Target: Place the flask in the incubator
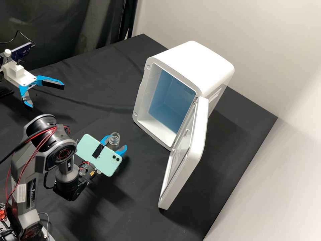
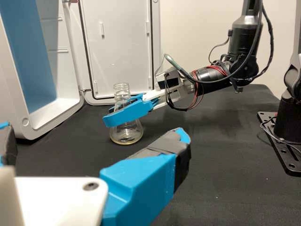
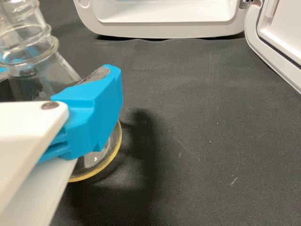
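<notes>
The flask is standing upright on the black counter, near the incubator's open mouth but apart from it. It is a small conical flask of clear glass. Its ribbed neck is standing open and its base is showing a yellowish tint. I am bracketing its sloping body with my right gripper, one blue pad lying against the glass. The incubator is sitting on the counter as a rounded white box, its pale blue inside facing the flask. Its white door is hanging wide open from one side edge, jutting out across the counter.
</notes>
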